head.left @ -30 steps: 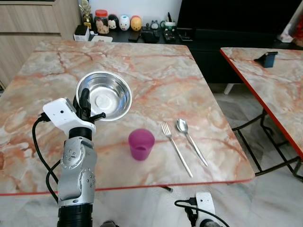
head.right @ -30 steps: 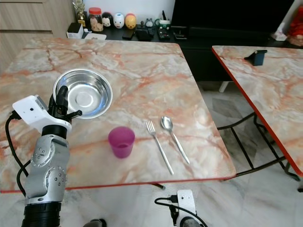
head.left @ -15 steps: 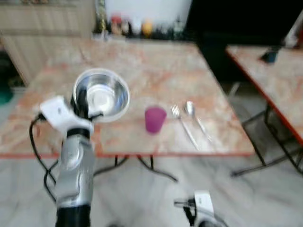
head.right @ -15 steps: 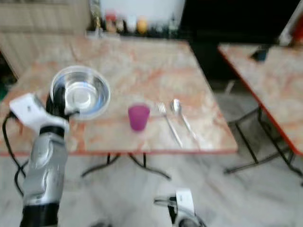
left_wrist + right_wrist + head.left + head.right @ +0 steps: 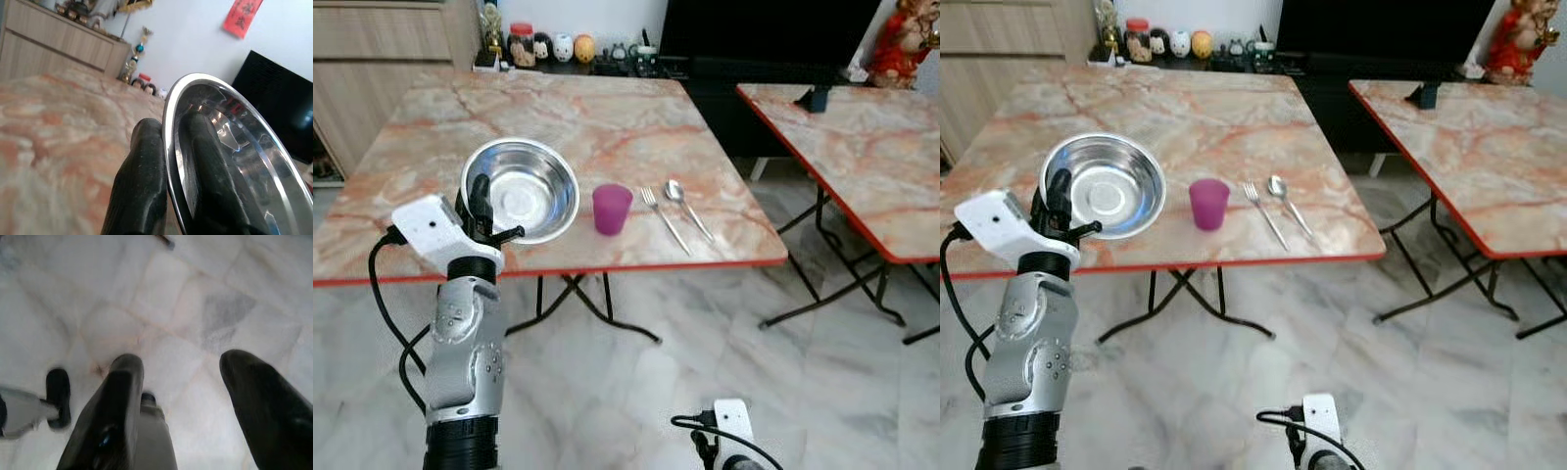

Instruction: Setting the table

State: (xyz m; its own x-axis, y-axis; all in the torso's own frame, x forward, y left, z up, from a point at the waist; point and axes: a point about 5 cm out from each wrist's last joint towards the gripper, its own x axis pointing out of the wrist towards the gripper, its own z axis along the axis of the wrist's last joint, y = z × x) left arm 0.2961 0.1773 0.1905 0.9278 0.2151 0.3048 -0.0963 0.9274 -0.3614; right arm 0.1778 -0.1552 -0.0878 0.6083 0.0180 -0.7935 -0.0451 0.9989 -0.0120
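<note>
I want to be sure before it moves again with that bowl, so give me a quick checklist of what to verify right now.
1. Left gripper grip on the steel bowl: jaws pinch the rim, one inside, one outside. Ok.
2. Bowl level: tilted in the grip. Not ok for setting down flat.
3. Purple cup upright, apart from the bowl. Ok.
4. Fork and spoon side by side past the cup. Ok.
5. Right gripper hangs open over the floor. Ok.
6. Whether the bowl touches the table: cannot tell.
</note>
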